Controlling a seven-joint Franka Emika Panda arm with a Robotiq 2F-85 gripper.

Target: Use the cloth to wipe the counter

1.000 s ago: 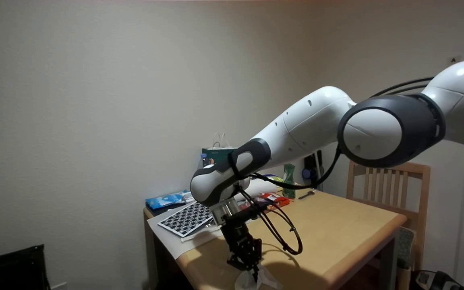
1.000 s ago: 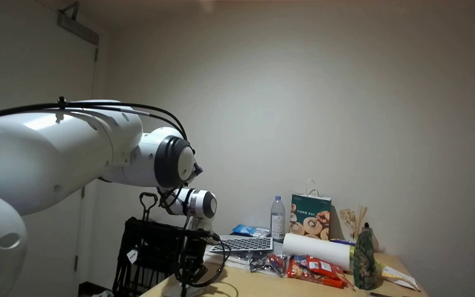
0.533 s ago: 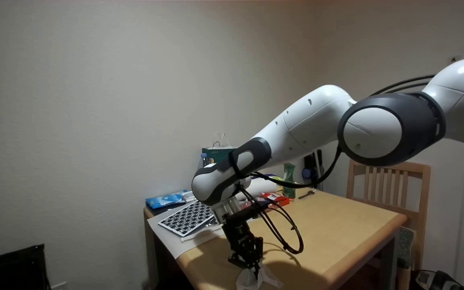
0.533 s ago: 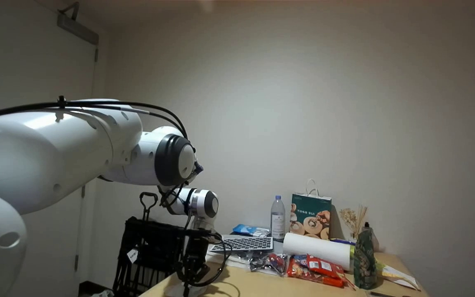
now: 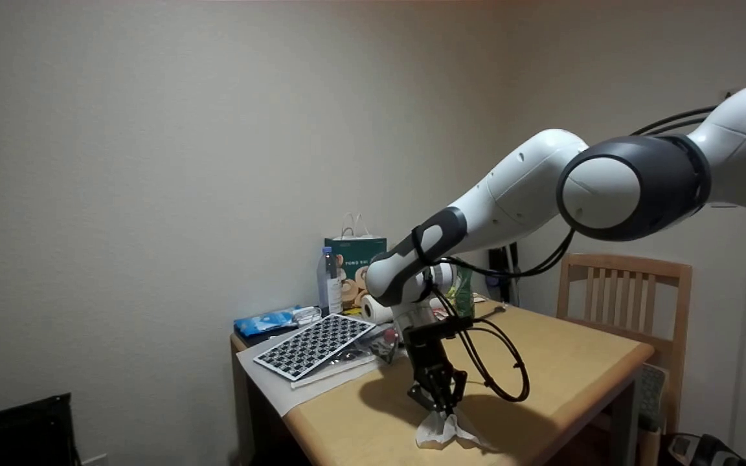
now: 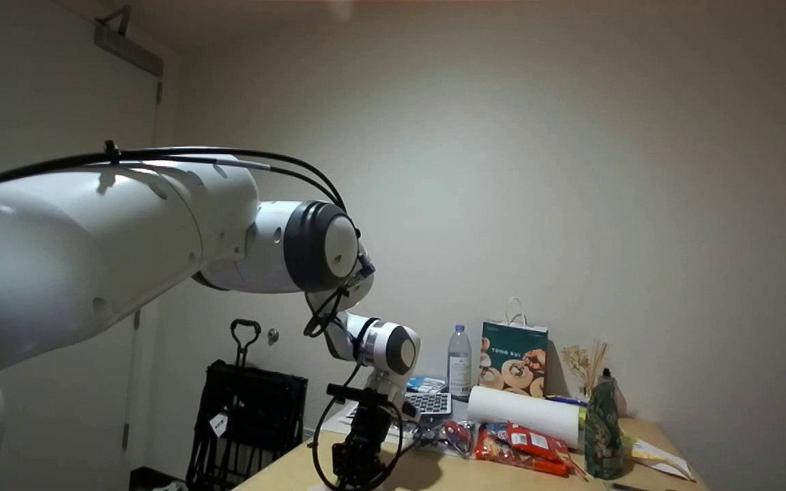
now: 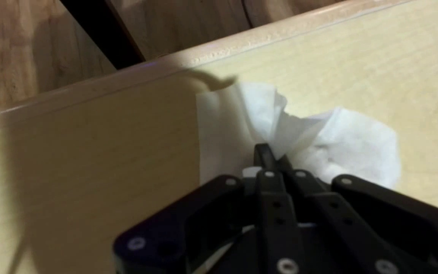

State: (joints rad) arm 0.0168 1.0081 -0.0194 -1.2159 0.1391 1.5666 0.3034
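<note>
A white crumpled cloth (image 5: 441, 432) lies against the light wooden tabletop (image 5: 353, 430) near its front edge in an exterior view. My gripper (image 5: 444, 409) points down with its fingers pinched on the middle of the cloth. In the wrist view the gripper (image 7: 274, 155) is shut on the cloth (image 7: 356, 146), which fans out on both sides of the fingertips over the tabletop (image 7: 127, 160). In an exterior view the gripper (image 6: 355, 470) is at the bottom border, and the cloth is almost wholly cut off.
A checkered board (image 5: 315, 346) lies on white paper behind the gripper. A bottle (image 6: 460, 361), a green paper bag (image 6: 514, 358), a paper roll (image 6: 522, 412), red snack packets (image 6: 522, 450) and a green pouch (image 6: 603, 429) stand or lie farther back. A wooden chair (image 5: 625, 310) stands beside the table.
The arm and gripper have moved rightward in both exterior views, and up and away from the near table border in one, dragging the cloth along. The gripper stays shut on the cloth.
</note>
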